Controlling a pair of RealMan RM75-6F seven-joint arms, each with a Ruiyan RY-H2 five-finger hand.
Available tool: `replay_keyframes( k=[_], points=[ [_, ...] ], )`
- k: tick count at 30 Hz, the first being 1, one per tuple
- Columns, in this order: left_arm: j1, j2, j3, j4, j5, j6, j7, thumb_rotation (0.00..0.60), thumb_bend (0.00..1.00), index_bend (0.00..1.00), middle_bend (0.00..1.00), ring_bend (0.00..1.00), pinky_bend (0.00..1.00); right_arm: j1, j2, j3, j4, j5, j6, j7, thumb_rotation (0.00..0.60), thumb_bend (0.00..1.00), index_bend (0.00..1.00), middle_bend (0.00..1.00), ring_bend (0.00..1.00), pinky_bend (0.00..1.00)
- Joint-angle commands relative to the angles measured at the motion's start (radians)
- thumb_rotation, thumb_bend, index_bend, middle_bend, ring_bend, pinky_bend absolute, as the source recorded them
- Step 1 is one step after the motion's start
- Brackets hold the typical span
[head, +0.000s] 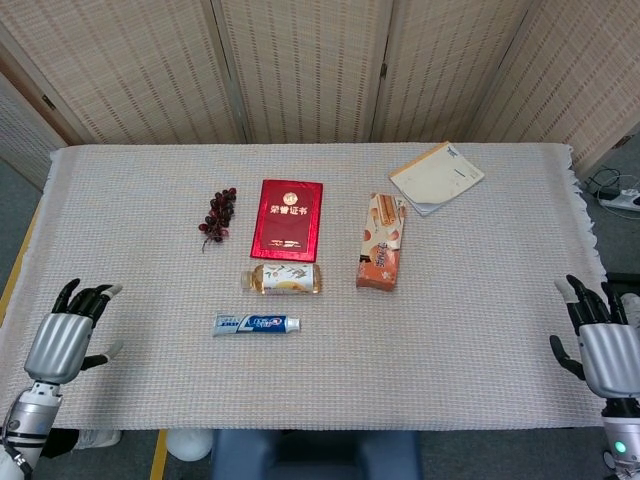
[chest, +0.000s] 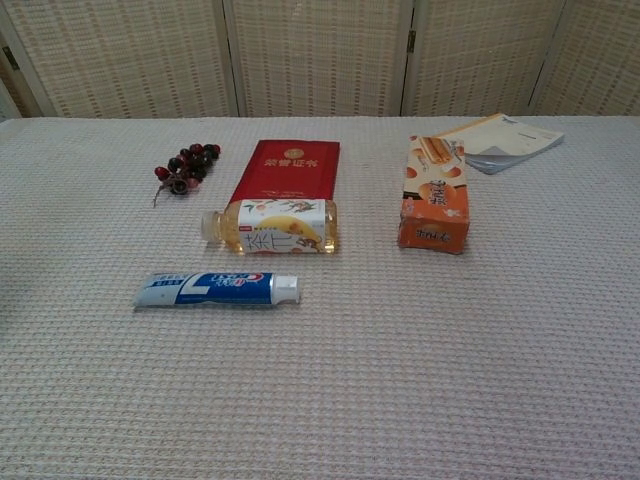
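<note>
The left hand (head: 62, 340) hovers over the near left corner of the surface (head: 480, 300), fingers spread and holding nothing. The right hand (head: 603, 350) sits at the near right edge, partly off the cloth, fingers likewise spread and empty. Neither hand shows in the chest view.

Nearest the left hand is the toothpaste tube (head: 256, 323), lying flat and parallel to the near edge, cap toward the right, with bare cloth between it and the hand. Just behind it, apart from it, a tea bottle (head: 281, 279) lies on its side, cap to the left. The bottle's far side touches or slightly overlaps the near edge of a red certificate booklet (head: 288, 219), which lies flat. A bunch of dark grapes (head: 219, 215) rests just left of the booklet, not touching it.

To the right of the bottle, an orange snack box (head: 381, 254) lies with its long side running away from the robot. Behind it, near the far right, a notebook (head: 436, 177) lies turned at an angle, close to the box's far end; whether they touch, I cannot tell.

A wide band of cloth along the near edge and both side margins carries nothing. The right hand is well apart from every item.
</note>
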Motion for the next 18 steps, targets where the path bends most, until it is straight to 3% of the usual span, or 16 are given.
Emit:
replay_keyframes(
  k=[1,9,18],
  points=[
    [-0.061,-0.019,-0.015,0.002,0.020,-0.067,0.006,0.600,0.25,0.20,0.22,0.23,0.13,0.000,0.002,0.001,-0.002,-0.001,0.000,-0.002,0.600,0.43,0.00,0.09,0.15,0.03],
    [-0.207,-0.107,-0.039,0.072,0.008,-0.242,-0.011,0.600,0.25,0.26,0.25,0.27,0.15,-0.002,0.006,0.002,-0.004,-0.001,0.003,0.005,0.600,0.43,0.00,0.09,0.15,0.03],
    [-0.307,-0.236,-0.032,0.154,-0.045,-0.377,0.035,0.600,0.25,0.30,0.28,0.30,0.18,-0.011,0.009,-0.001,0.001,-0.004,0.011,0.024,0.600,0.43,0.00,0.10,0.16,0.03]
  ],
)
